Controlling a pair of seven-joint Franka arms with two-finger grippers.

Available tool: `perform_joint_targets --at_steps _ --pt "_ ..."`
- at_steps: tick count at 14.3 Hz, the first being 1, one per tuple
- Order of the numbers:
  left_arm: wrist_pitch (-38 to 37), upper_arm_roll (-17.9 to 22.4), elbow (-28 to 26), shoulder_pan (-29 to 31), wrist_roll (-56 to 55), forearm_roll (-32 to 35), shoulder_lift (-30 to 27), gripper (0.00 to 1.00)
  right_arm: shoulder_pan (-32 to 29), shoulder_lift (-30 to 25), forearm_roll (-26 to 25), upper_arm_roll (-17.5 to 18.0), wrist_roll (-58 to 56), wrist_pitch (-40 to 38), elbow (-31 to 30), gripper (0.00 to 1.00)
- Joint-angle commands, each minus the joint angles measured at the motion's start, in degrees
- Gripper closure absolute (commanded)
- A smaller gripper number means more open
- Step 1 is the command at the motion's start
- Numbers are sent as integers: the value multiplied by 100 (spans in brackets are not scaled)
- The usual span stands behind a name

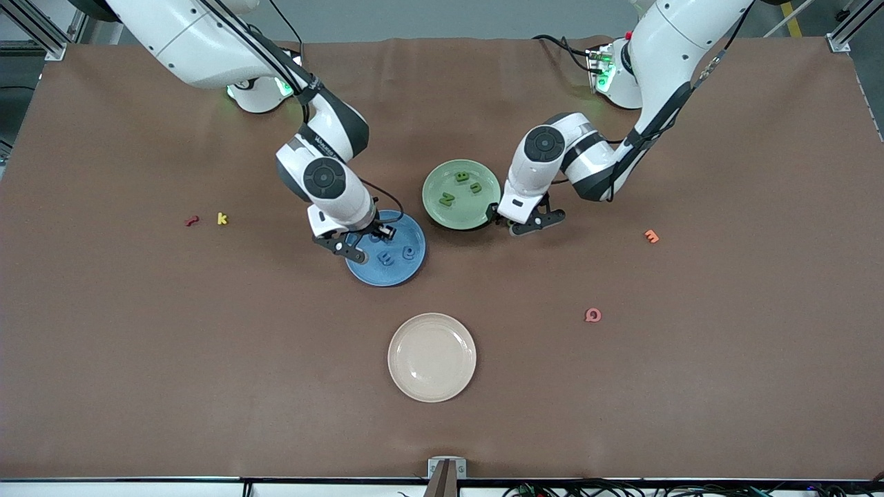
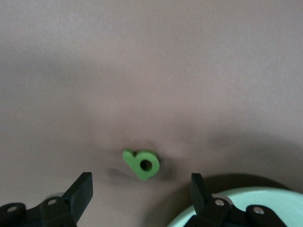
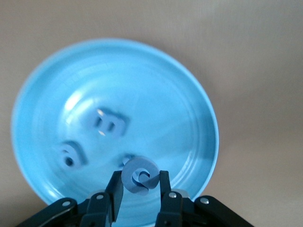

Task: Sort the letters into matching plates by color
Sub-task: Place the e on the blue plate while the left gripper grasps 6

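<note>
While over the blue plate (image 3: 199, 109), blue letter (image 3: 140, 176) between right tool (image 3: 140, 189) fingers.

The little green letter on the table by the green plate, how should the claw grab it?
Probably from straight above. The green letter lies flat on the table, between the left claw's open fingers. Pinch its two outer edges, staying off the green plate.

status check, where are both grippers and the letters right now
Right gripper shut on a blue letter over the blue plate. Left gripper open over a green letter beside the green plate. Nothing in the way.
</note>
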Motion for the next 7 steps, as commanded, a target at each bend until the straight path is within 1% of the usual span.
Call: perform_joint_targets --at_steps 1,3,5,7 --pt "82 -24 3 121 16 91 -140 8 -10 -230 -195 -79 148 75 -223 100" --pt "82 -24 21 121 16 91 -122 8 -45 -221 -265 -122 148 75 -223 100" --pt "82 -24 21 112 7 91 -43 8 -37 -212 -362 -263 148 93 -214 100" --pt "91 -15 12 77 16 108 36 8 -46 -203 -363 -272 148 93 -205 98"
